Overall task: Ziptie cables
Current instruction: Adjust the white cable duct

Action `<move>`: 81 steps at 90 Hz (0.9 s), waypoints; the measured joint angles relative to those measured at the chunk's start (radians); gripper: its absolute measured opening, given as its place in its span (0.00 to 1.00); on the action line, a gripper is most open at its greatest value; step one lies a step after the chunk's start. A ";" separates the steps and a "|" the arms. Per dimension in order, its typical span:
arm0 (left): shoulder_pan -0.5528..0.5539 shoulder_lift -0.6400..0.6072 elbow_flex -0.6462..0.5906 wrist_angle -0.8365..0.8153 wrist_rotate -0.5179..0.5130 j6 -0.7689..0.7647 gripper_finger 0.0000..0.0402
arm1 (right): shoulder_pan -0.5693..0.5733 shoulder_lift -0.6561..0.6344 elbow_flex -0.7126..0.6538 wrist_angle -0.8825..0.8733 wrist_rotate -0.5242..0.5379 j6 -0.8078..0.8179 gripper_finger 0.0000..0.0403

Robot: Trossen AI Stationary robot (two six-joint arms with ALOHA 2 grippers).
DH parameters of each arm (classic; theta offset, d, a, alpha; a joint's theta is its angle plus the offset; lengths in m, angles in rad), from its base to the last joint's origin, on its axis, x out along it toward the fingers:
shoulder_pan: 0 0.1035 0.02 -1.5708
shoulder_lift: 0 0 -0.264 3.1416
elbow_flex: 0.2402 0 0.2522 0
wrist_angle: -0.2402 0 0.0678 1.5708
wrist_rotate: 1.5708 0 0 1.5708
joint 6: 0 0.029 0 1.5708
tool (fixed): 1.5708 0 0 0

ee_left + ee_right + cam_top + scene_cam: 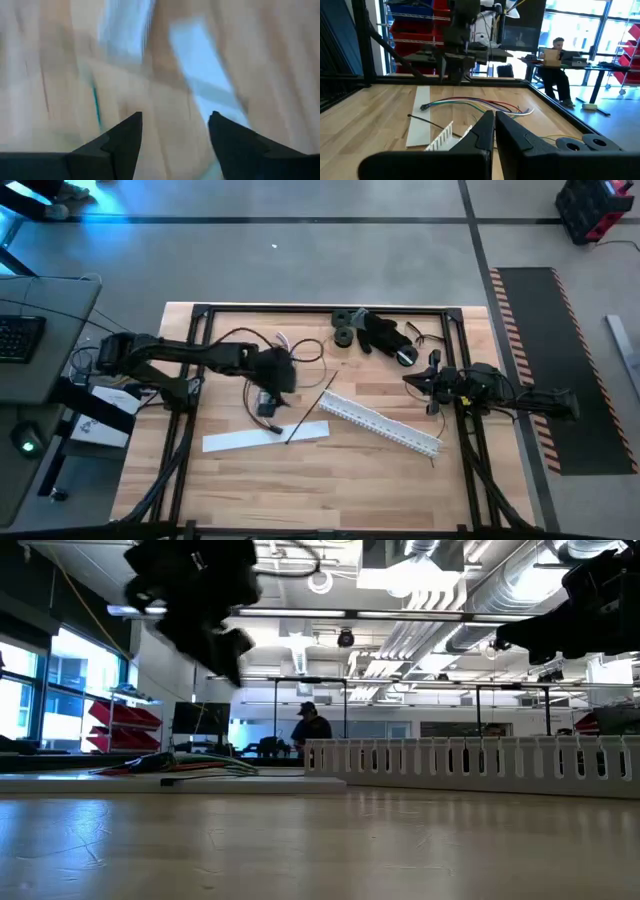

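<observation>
While raised above the wooden table (380, 480), left gripper (175, 131) spread wide, holding nothing — over the bundle of thin red, blue, green and grey cables (470, 105). Cables lying loose on the wood, one end on the flat white strip (265, 438), near the long white slotted duct (380, 422). Right gripper (495, 120) pressed shut, empty — hovering at the table's right side.

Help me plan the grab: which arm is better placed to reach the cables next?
Left, probably. The left gripper hangs open over the table's middle, right by the cables. The right gripper, shut, waits at the right edge, beyond the white duct.
</observation>
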 joint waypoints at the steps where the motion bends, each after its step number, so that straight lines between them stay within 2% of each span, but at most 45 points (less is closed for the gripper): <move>1: 0.001 0.010 0.000 0.023 0.000 0.008 0.47 | 0.000 0.000 0.000 0.000 0.000 0.000 0.00; 11: 0.002 0.130 -0.002 0.212 0.024 0.073 0.42 | 0.000 0.000 0.000 0.000 0.000 0.000 0.00; 21: 0.001 0.265 0.022 0.301 0.038 0.111 0.38 | 0.000 0.000 0.000 0.000 0.000 0.000 0.00; 34: 0.002 0.393 0.096 0.314 0.036 0.109 0.37 | 0.000 0.000 0.000 0.000 0.000 0.000 0.00; 54: 0.001 0.473 0.160 0.285 0.004 0.108 0.36 | 0.000 0.000 0.000 0.000 0.000 0.000 0.00; 66: 0.002 0.494 0.162 0.286 0.005 0.088 0.26 | 0.000 0.000 0.000 0.000 0.000 0.000 0.00; 81: 0.006 0.472 0.161 0.288 -0.004 0.058 0.04 | 0.000 0.000 0.000 0.000 0.000 0.000 0.00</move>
